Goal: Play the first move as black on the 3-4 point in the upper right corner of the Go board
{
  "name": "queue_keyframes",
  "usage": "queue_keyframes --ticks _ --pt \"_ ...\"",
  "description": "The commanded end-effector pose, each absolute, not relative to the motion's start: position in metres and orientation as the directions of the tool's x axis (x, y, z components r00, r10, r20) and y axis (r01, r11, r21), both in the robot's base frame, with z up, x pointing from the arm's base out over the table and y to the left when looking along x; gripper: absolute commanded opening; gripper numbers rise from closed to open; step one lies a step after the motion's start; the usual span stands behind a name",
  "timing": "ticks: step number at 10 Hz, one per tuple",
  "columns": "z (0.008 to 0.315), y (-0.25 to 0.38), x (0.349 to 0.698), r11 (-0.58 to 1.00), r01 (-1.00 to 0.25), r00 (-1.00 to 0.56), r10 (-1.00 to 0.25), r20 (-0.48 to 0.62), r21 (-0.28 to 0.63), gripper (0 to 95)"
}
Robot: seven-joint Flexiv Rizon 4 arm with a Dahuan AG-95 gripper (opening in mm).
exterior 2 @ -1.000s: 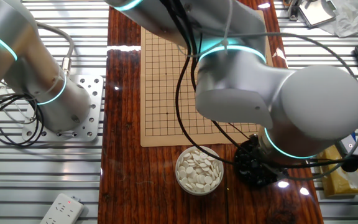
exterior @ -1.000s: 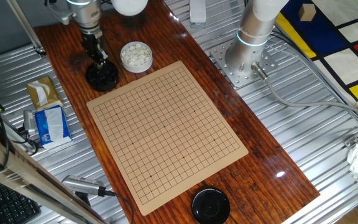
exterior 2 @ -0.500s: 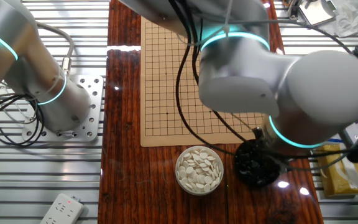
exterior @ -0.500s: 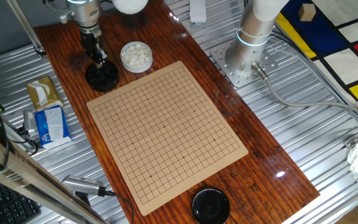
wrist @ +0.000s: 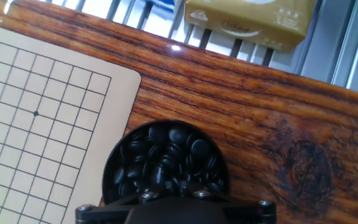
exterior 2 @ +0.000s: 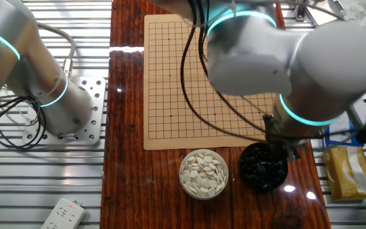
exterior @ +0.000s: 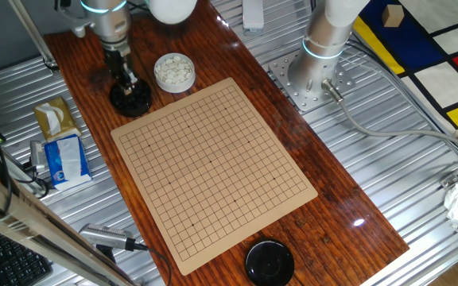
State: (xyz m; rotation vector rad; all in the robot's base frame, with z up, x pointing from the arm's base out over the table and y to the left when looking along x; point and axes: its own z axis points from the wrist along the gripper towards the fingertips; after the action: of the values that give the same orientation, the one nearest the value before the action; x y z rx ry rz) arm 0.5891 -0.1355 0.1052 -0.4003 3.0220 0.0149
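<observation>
The Go board lies bare, with no stone on any crossing, so the 3-4 point is uncovered. Black stones fill a round black bowl beside the board's far left corner. The same bowl sits low in the hand view. My gripper hangs straight over this bowl, its thin fingers close together well above the stones. From the other side, the gripper is mostly hidden under the arm. Only its dark housing shows in the hand view, so I cannot see whether a black stone is held.
A bowl of white stones stands right of the black bowl. A black lid rests by the board's near edge. Tissue packs lie left of the board. The arm's base plate is on the right.
The arm has shifted a little over the black bowl. More of its stones show now in the other fixed view.
</observation>
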Motion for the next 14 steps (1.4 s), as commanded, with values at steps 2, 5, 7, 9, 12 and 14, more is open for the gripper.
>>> queue_keyframes --ticks 2,5,7,9,12,14 --pt "0.106 -0.119 0.599 0.973 -0.231 -0.969 -0.231 -0.092 -0.006 0.0" --pt "0.104 -0.105 0.600 0.977 -0.214 -0.972 -0.213 -0.097 -0.006 0.0" --pt "0.103 -0.098 0.600 0.978 -0.210 -0.973 -0.209 -0.097 -0.001 0.0" --pt "0.101 -0.087 0.598 0.979 -0.203 -0.974 -0.202 -0.098 -0.001 0.0" --pt "0.093 -0.081 0.598 0.979 -0.202 -0.975 -0.201 -0.098 -0.003 0.0" --pt "0.090 -0.079 0.597 0.980 -0.201 -0.975 -0.200 -0.100 -0.002 0.0"
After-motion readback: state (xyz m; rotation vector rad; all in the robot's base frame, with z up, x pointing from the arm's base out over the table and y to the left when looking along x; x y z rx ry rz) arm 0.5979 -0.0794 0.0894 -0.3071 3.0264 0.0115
